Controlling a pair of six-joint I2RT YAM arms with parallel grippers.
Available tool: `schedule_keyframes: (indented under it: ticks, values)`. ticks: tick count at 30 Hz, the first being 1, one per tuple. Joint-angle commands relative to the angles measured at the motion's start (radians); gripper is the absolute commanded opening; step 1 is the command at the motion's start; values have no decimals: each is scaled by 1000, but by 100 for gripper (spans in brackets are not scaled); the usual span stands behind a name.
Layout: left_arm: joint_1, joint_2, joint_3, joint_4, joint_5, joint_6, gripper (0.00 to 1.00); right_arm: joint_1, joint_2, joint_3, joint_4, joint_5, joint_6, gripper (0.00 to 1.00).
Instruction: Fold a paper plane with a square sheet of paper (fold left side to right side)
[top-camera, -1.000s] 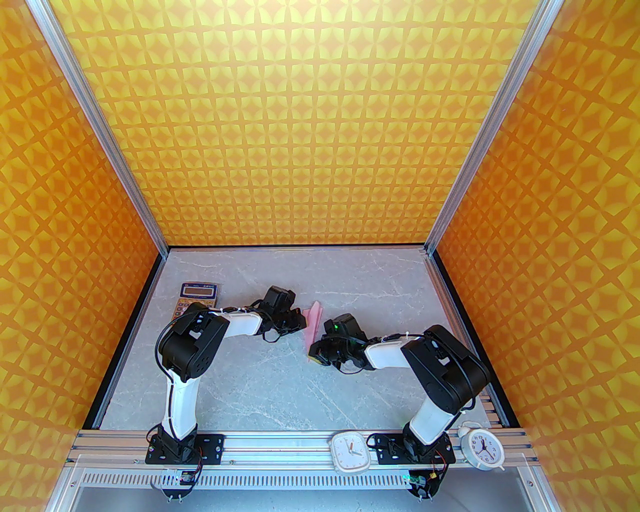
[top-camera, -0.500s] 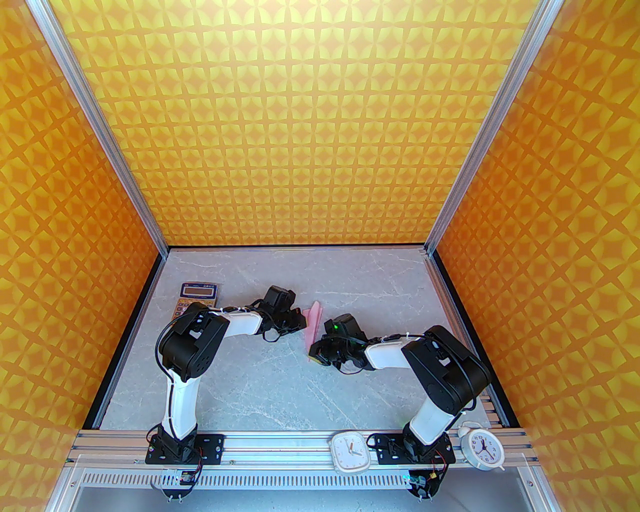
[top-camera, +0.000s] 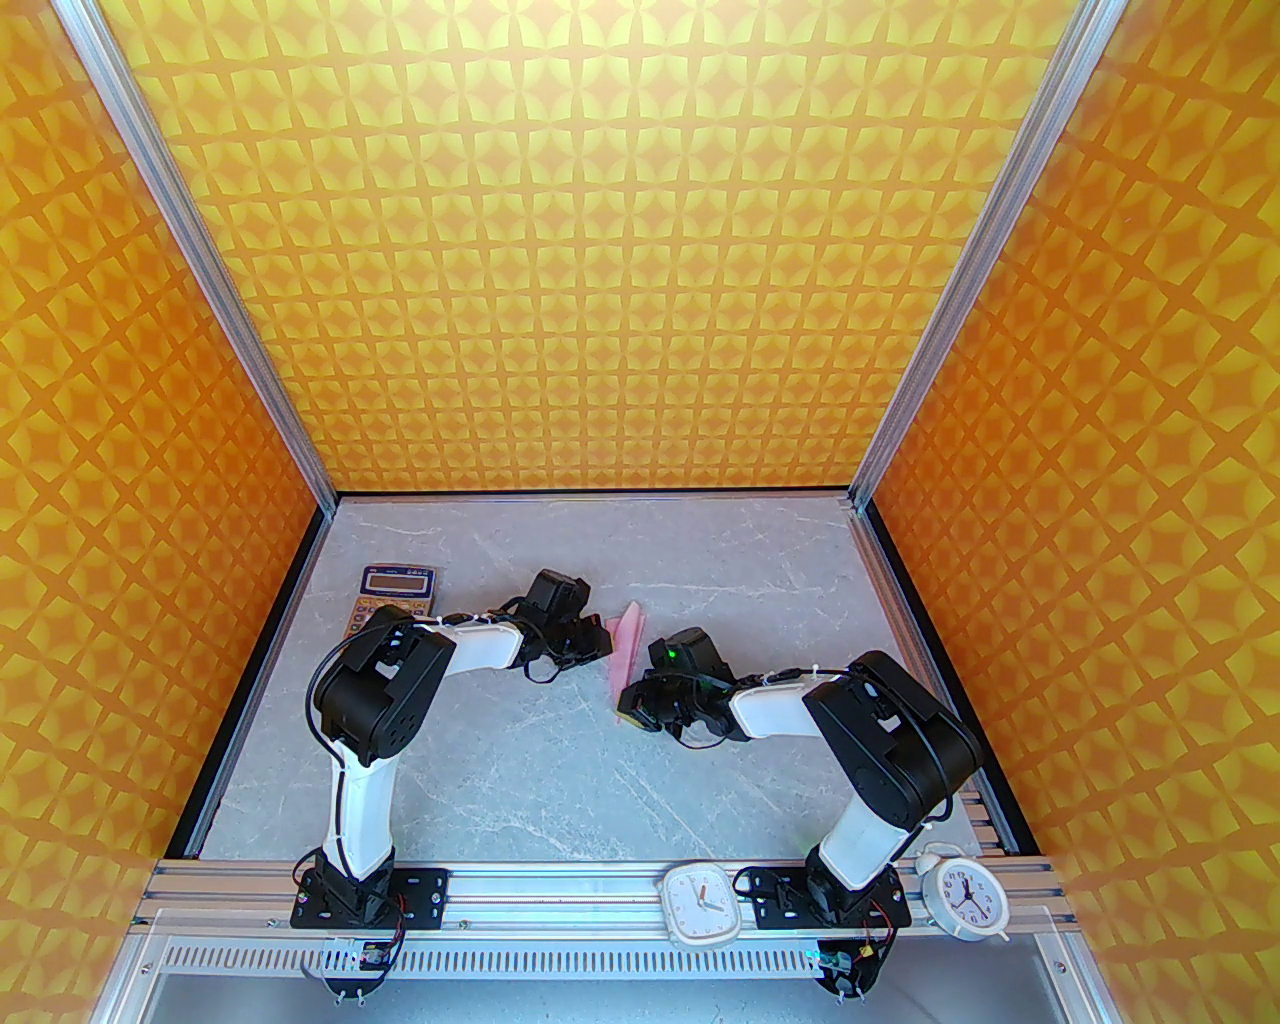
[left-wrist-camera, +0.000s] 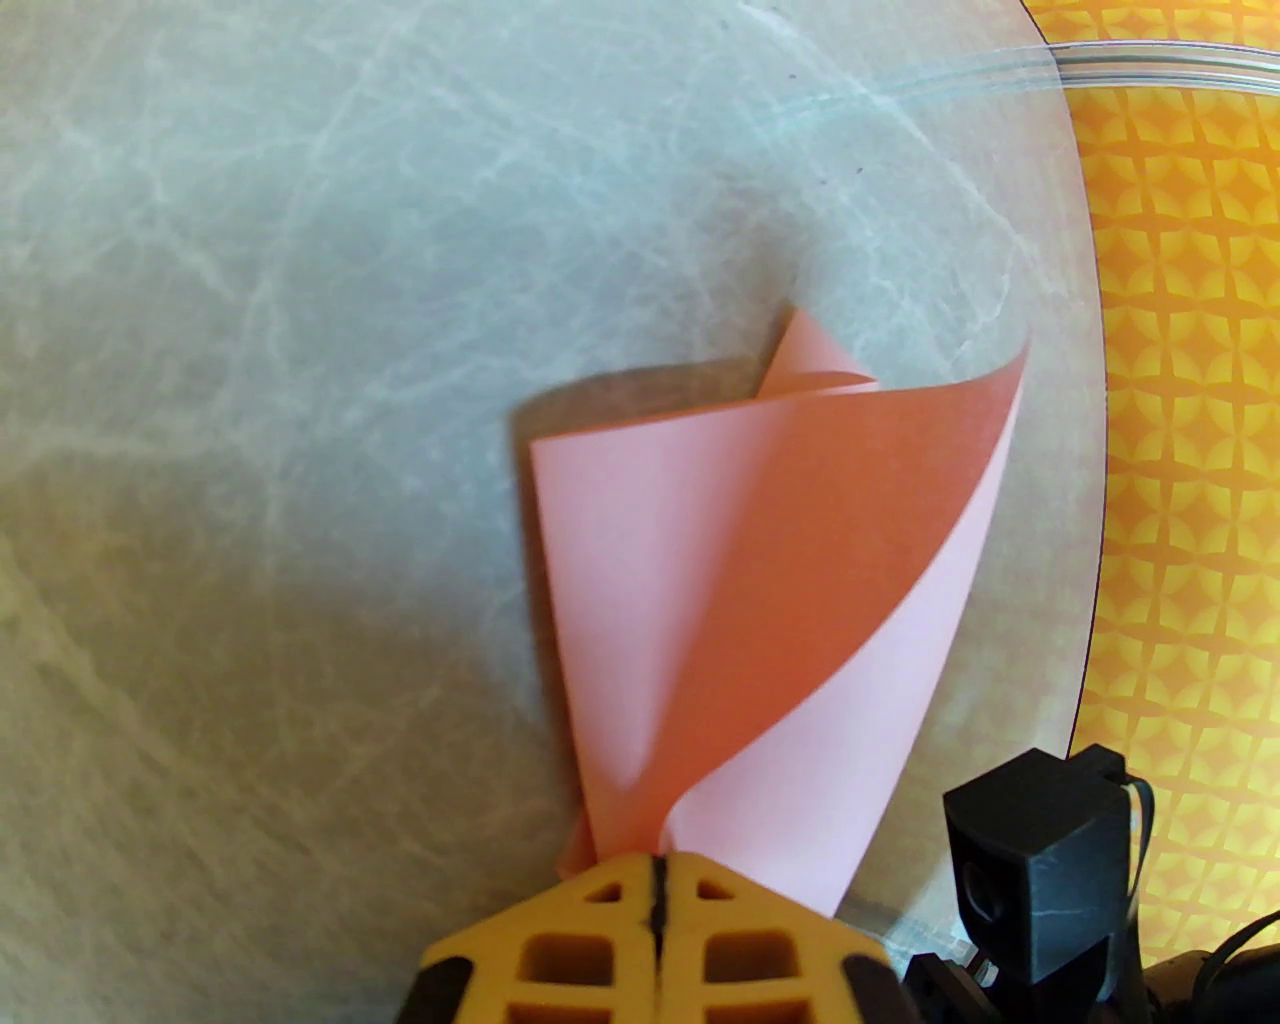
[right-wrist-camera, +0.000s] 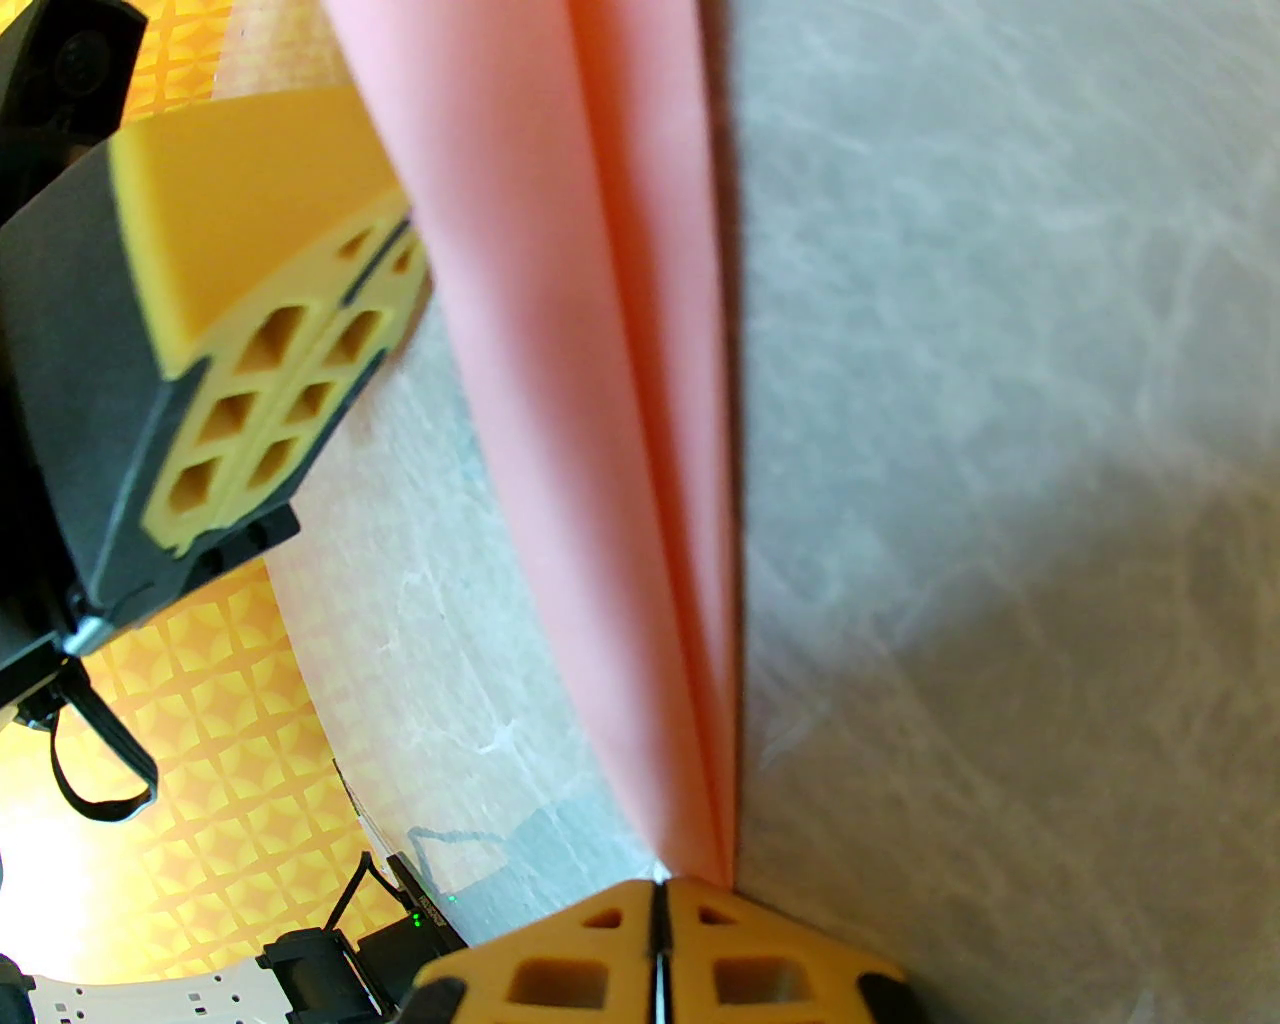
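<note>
My two grippers are sharing one job. The pink paper plane (top-camera: 624, 650) is long and thin and sits low in the middle of the marble table (top-camera: 520, 760). One end points to 12 o'clock and the other to 6 o'clock. I think I am in the middle of a wing fold, taking the left side over to the right.

My right gripper (right-wrist-camera: 657, 890) is at the 6 o'clock end of the plane. Its jaws are squeezed together on that narrow end. I think this pins the plane so it can't slide or spin when the other side gets pulled.

My left gripper (left-wrist-camera: 655, 870) comes in from 9 o'clock. Its jaws are pressed tight on the left edge of the paper, with no gap. The flap it holds is lifted up and curls toward 3 o'clock, so its darker, shaded side shows. Holding the flap by its edge should let me swing all of it across.

The calculator (top-camera: 395, 592) is off at 10 o'clock. Two white clocks (top-camera: 700, 905) sit on the rail near 5 o'clock, well apart from the paper.
</note>
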Motion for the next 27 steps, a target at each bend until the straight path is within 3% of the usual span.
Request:
schedule_keyframes:
  ticks: [1,20,27]
  values:
    - [8,-18,6,-23,-23,17,0,-10,28,-50,-155,119,4,9]
    - [2,69,30,-35,-23,21,0,-9,20,-47,-152,115,2,9]
    - [-9,82,40,-60,-29,33,0,-10,-51,-31,-43,41,-28,11]
